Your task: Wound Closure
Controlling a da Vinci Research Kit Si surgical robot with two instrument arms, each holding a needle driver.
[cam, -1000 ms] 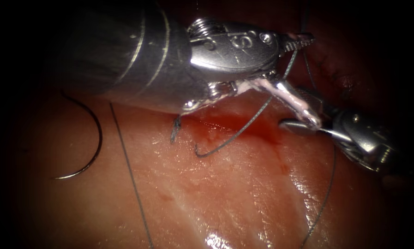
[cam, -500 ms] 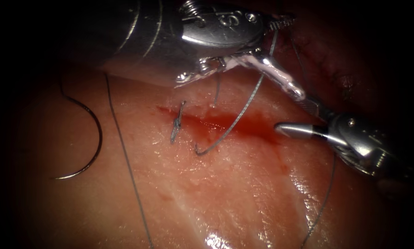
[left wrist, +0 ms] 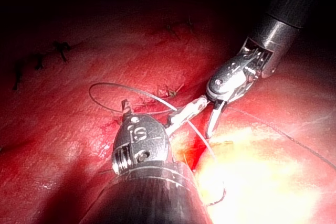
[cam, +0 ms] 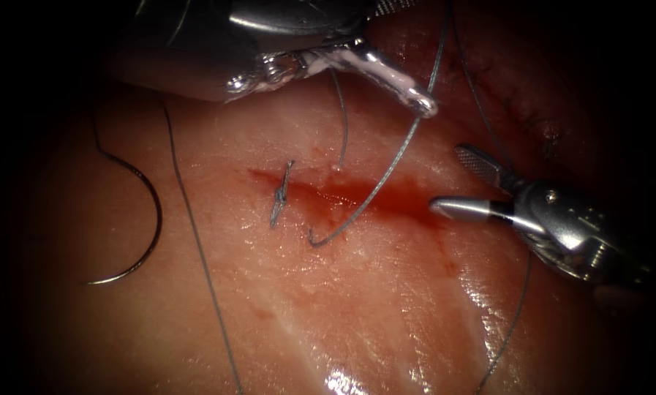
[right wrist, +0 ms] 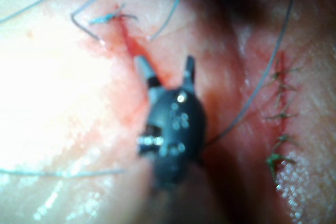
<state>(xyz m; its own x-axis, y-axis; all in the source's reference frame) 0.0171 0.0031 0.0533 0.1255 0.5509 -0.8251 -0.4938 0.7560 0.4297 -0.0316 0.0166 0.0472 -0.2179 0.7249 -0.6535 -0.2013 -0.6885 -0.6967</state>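
The right end effector (cam: 455,183) is seen spread apart and grasping nothing, its tips at the right end of the cut (cam: 342,194). The left end effector (cam: 408,51) is partly cut off by the frame edge; thread (cam: 397,157) is seen running up to it, but whether it is clenched cannot be told. The curved needle (cam: 141,219) is seen lying free on the tissue (cam: 357,307), well left of the cut, not in the tissue. A knotted stitch (cam: 280,194) is seen crossing the cut's left end, and red fluid (cam: 386,201) is pooled along it.
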